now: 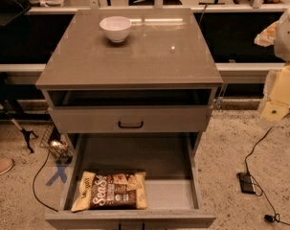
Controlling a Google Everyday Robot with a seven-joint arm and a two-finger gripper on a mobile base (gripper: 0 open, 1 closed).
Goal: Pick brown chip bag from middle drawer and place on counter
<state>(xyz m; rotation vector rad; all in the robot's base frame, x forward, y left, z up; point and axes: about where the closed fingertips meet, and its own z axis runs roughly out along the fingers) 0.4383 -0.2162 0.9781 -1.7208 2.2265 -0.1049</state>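
The brown chip bag (111,190) lies flat in the front left of the open middle drawer (171,195), its white "Sea Salt" lettering facing up. The drawer is pulled far out toward me. The counter (135,56) is the grey-brown top slab of the cabinet above it. My gripper (280,87) shows as a pale, blurred shape at the right edge of the view. It hangs beside the counter's right side, well above the bag and to its right, touching nothing.
A white bowl (116,28) stands at the counter's back left. A shallower drawer front with a black handle (130,124) sits closed above the open drawer. On the floor are a black power brick with cables (247,182), blue tape (58,174) and a shoe (0,166).
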